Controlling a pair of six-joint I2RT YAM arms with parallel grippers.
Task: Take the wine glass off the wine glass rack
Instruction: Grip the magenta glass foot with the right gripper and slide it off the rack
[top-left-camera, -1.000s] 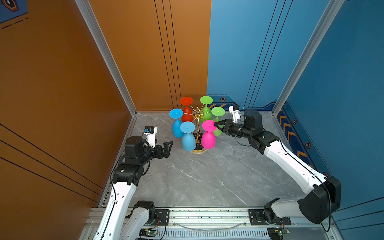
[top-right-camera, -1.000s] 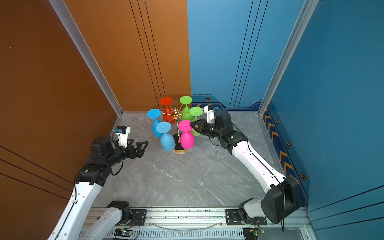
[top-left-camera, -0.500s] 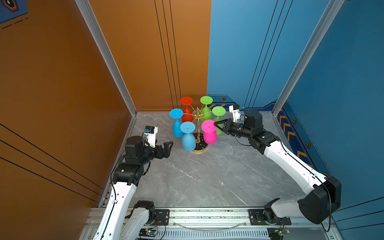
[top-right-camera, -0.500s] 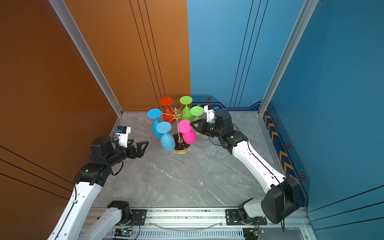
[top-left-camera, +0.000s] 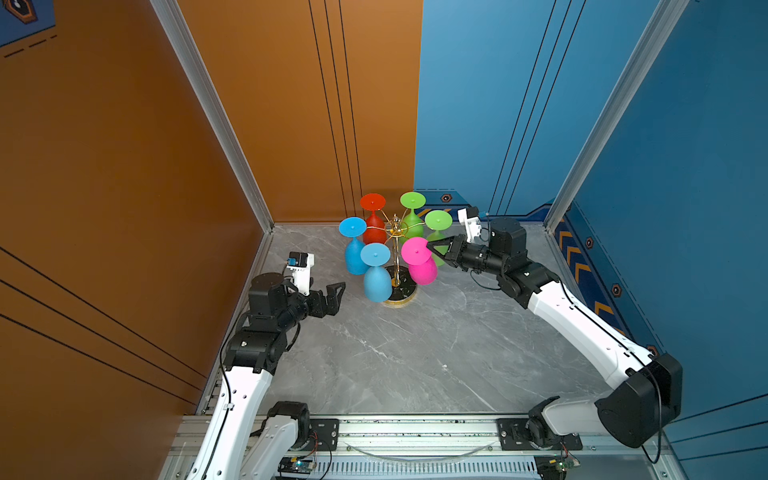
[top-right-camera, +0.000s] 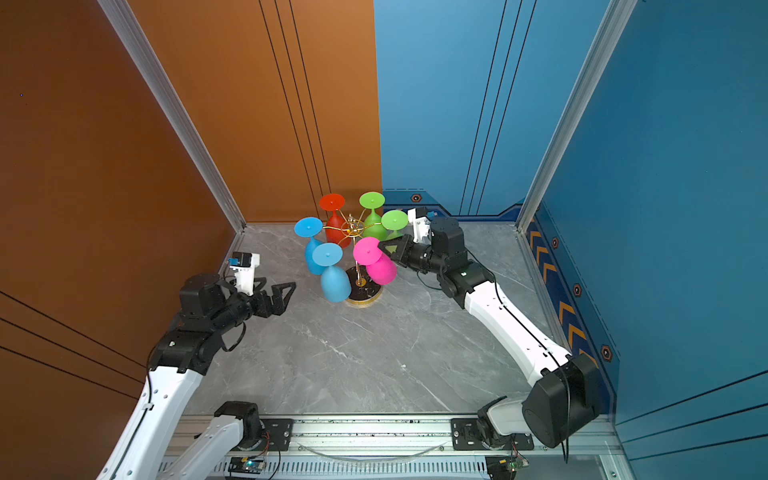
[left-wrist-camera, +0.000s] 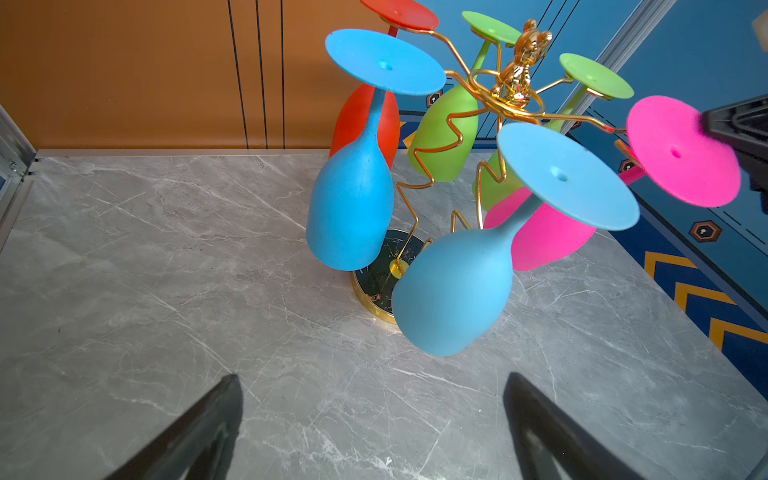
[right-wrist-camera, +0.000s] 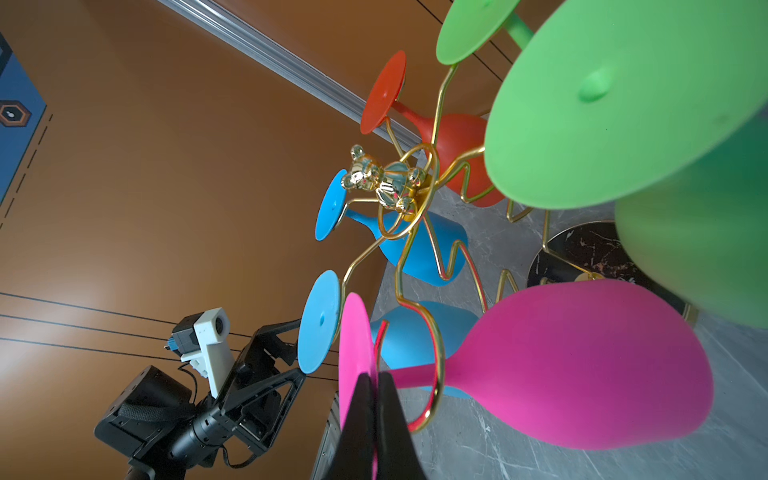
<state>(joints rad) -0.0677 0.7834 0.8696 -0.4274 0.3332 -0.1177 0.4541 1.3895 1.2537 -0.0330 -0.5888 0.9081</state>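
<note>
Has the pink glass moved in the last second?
Yes. In a top view the pink glass has tilted: its bowl swung right, away from the rack pole, its foot pinched in the right hand.

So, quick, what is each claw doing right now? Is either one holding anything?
Left claw: open, holding nothing.
Right claw: closed on the foot of the pink wine glass.

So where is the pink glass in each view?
In a top view: pink glass right of the rack pole.
In a top view: pink glass, same spot.
Left wrist: pink glass behind the nearer blue glass.
Right wrist: pink glass, foot pinched in right claw.
Shared landmark: the rack's black base.
</note>
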